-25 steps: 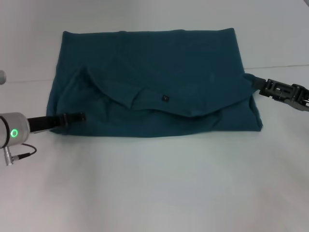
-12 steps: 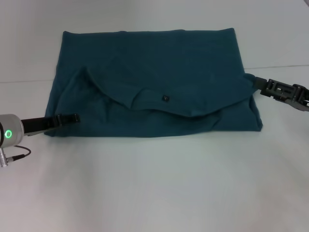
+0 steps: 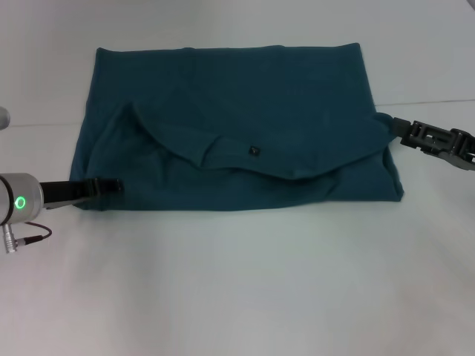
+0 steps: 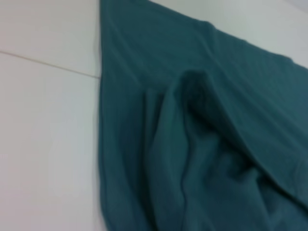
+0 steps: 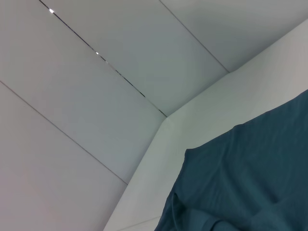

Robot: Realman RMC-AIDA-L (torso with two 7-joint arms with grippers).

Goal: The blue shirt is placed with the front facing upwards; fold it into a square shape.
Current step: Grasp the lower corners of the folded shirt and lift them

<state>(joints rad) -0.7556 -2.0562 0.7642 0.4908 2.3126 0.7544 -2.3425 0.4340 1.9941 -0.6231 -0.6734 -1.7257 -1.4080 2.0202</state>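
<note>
Blue shirt lies part-folded across white table, plain side up: light, limp cotton, best pinched at side edges where left gripper and right gripper sit, jaw state indiscernible.

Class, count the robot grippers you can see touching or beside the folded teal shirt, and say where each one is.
2. The left gripper lies at the near left corner of the teal-blue cotton shirt; the right gripper is at the shirt's right edge.
</note>
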